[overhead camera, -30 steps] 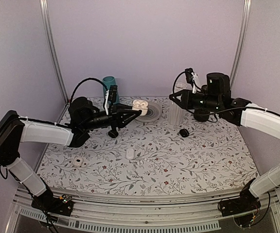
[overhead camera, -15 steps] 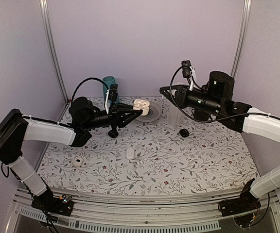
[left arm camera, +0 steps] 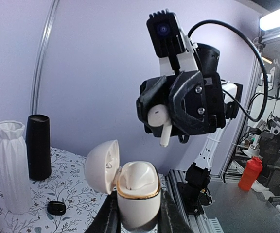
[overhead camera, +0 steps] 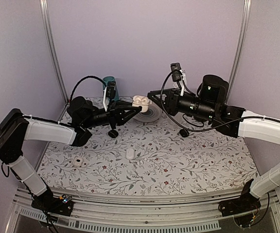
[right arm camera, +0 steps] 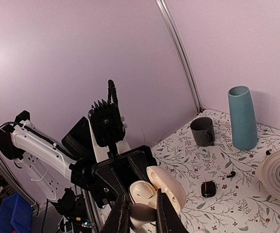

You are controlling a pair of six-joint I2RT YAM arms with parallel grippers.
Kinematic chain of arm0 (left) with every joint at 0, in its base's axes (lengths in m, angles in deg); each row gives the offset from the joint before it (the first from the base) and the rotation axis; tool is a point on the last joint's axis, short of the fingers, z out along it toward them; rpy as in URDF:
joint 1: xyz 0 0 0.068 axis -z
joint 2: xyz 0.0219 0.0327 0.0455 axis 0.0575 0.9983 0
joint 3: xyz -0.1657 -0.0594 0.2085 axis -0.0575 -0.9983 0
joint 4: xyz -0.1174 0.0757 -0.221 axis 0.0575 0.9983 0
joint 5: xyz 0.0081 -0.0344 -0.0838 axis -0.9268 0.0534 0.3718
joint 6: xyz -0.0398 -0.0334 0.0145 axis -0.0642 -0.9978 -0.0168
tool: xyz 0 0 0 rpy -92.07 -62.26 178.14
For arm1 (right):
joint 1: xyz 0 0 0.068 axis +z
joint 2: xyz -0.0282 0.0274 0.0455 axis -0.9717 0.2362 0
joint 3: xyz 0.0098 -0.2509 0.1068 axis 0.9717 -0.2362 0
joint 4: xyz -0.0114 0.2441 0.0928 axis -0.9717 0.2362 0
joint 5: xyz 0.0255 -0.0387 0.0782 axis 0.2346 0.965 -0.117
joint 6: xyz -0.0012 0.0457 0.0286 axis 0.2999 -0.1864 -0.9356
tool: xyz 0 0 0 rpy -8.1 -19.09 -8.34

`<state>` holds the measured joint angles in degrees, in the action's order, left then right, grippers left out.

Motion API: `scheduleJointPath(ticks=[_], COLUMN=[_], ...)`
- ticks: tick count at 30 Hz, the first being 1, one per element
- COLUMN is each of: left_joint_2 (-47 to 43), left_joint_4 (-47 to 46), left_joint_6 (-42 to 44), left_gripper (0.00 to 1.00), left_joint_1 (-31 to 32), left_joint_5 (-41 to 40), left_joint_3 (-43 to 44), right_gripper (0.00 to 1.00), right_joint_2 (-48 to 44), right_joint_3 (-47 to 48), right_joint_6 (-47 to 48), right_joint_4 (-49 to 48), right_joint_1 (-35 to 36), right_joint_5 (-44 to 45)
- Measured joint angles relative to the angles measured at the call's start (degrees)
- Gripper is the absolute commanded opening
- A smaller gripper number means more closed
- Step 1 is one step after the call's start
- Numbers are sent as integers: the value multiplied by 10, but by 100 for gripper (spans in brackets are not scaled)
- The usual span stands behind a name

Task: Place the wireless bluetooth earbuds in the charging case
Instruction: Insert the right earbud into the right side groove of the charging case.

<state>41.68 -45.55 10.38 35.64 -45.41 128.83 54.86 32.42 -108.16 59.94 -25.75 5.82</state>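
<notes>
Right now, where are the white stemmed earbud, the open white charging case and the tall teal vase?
white stemmed earbud (left arm camera: 157, 115): left wrist view, its rounded head.
open white charging case (left arm camera: 137, 211): left wrist view, its lower shell.
tall teal vase (right arm camera: 242, 118): right wrist view, its middle.

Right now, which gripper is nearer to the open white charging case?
Left. The left gripper is shut on the charging case, holding it in the air. The right gripper, shut on a white earbud, hangs apart from it, a little above its open top.
</notes>
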Motion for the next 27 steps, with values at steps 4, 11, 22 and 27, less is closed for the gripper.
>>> scheduleJointPath(ticks=[4,11,22,27], left_joint_2=[0,0,0,0], left_joint_4=[-5,-5,-3,3], left_joint_6=[-2,-2,1,7], left_gripper=[0,0,0,0], left_joint_1=[0,0,4,5], left_joint_5=[3,11,19,25], left_joint_3=[4,4,10,12], right_gripper=[7,7,7,7], right_joint_2=[7,18,19,19], right_joint_3=[2,4,9,10], right_joint_6=[6,13,16,16], right_joint_4=[-5,-6,-10,-10], right_joint_1=[8,14,16,16], right_joint_5=[0,7,23,30])
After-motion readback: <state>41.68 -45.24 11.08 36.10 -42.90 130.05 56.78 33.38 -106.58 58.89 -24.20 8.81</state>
